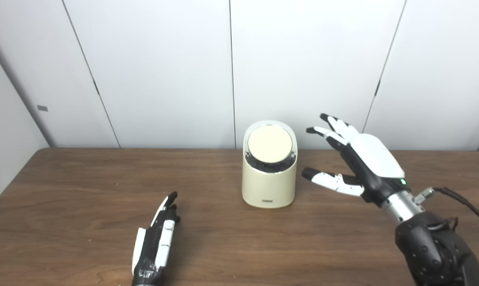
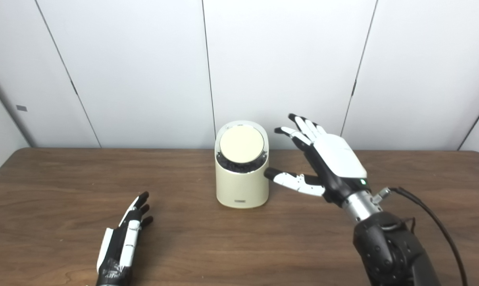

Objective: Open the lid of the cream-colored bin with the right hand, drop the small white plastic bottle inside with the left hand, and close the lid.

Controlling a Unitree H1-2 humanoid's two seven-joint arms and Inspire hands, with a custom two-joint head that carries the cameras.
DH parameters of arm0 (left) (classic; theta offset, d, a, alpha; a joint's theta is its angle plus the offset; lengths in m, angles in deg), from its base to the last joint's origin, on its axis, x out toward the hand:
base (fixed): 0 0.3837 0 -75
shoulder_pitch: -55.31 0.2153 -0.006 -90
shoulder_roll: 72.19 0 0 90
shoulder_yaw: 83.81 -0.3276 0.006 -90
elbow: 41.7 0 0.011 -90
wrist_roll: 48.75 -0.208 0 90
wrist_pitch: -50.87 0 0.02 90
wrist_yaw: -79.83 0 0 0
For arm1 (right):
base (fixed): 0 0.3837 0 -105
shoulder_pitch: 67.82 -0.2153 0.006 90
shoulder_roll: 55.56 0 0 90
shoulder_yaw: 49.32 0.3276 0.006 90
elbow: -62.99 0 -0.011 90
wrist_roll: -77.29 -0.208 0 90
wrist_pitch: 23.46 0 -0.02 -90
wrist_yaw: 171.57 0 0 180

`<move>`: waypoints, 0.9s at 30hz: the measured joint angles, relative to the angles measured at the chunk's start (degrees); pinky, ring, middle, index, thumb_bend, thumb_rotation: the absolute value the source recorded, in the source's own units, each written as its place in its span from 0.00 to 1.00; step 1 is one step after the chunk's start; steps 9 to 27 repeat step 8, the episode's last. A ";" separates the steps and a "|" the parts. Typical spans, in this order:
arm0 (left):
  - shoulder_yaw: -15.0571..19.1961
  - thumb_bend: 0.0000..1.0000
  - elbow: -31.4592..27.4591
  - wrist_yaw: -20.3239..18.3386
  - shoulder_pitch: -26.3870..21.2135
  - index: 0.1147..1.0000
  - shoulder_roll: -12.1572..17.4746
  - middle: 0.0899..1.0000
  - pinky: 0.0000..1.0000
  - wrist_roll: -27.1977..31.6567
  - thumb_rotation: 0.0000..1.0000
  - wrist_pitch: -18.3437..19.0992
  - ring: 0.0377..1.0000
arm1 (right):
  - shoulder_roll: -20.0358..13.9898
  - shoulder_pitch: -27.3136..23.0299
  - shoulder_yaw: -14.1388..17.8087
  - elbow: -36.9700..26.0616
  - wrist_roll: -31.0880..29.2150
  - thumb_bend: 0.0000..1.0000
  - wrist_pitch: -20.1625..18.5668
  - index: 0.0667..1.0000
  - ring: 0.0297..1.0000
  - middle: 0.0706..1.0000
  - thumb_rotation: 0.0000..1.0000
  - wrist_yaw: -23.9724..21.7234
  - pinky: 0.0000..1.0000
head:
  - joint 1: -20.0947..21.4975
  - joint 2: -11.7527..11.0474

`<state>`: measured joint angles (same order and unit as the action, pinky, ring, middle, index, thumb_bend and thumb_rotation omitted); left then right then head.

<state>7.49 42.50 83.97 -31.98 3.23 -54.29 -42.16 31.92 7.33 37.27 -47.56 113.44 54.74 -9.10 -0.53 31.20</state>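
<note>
A dark brown wood-grain table (image 1: pixel 84 186) fills the lower part of both views and runs back to a wall of plain white panels (image 1: pixel 160 71) split by thin dark seams. A small grey tag (image 1: pixel 42 108) sits on the wall well to the left of the bin; whatever it carries is too small to read.

The cream-colored bin (image 1: pixel 269 174) stands upright on the table near its back edge, about the middle of the views. Its round lid (image 1: pixel 270 145) lies tilted toward the camera and sits closed in the top opening, with a dark band showing under its lower edge. A small dark label (image 1: pixel 267 201) sits low on the bin's front wall; its writing is too small to make out. Nothing inside the bin can be seen with the lid down. The small white plastic bottle does not show in either view.

The right hand (image 1: pixel 360 161) hangs above the table just to the right of the bin, fingers (image 1: pixel 334 126) spread wide and holding nothing, the thumb (image 1: pixel 326 179) pointing toward the bin's side; the two views do not settle whether its tip touches the wall. The left hand (image 1: pixel 156 238) rests low at the front of the table, well to the left of the bin, fingers stretched out straight and close together, holding nothing.
</note>
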 measured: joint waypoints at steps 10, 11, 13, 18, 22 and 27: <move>0.41 0.63 0.06 -0.87 0.18 0.95 0.73 0.97 0.90 2.04 1.00 -0.19 0.95 | 1.96 7.27 11.29 6.67 -22.52 0.63 -2.75 1.00 1.00 1.00 1.00 -0.20 1.00 | 0.71 0.53; 0.41 0.63 0.06 -0.87 0.18 0.95 0.73 0.97 0.90 2.04 1.00 -0.19 0.95 | 1.96 7.27 11.29 6.67 -22.52 0.63 -2.75 1.00 1.00 1.00 1.00 -0.20 1.00 | 0.71 0.53; 0.41 0.63 0.06 -0.87 0.18 0.95 0.73 0.97 0.90 2.04 1.00 -0.19 0.95 | 1.96 7.27 11.29 6.67 -22.52 0.63 -2.75 1.00 1.00 1.00 1.00 -0.20 1.00 | 0.71 0.53; 0.41 0.63 0.06 -0.87 0.18 0.95 0.73 0.97 0.90 2.04 1.00 -0.19 0.95 | 1.96 7.27 11.29 6.67 -22.52 0.63 -2.75 1.00 1.00 1.00 1.00 -0.20 1.00 | 0.71 0.53; 0.41 0.63 0.06 -0.87 0.18 0.95 0.73 0.97 0.90 2.04 1.00 -0.19 0.95 | 1.96 7.27 11.29 6.67 -22.52 0.63 -2.75 1.00 1.00 1.00 1.00 -0.20 1.00 | 0.71 0.53; 0.41 0.63 0.06 -0.87 0.18 0.95 0.73 0.97 0.90 2.04 1.00 -0.19 0.95 | 1.96 7.27 11.29 6.67 -22.52 0.63 -2.75 1.00 1.00 1.00 1.00 -0.20 1.00 | 0.71 0.53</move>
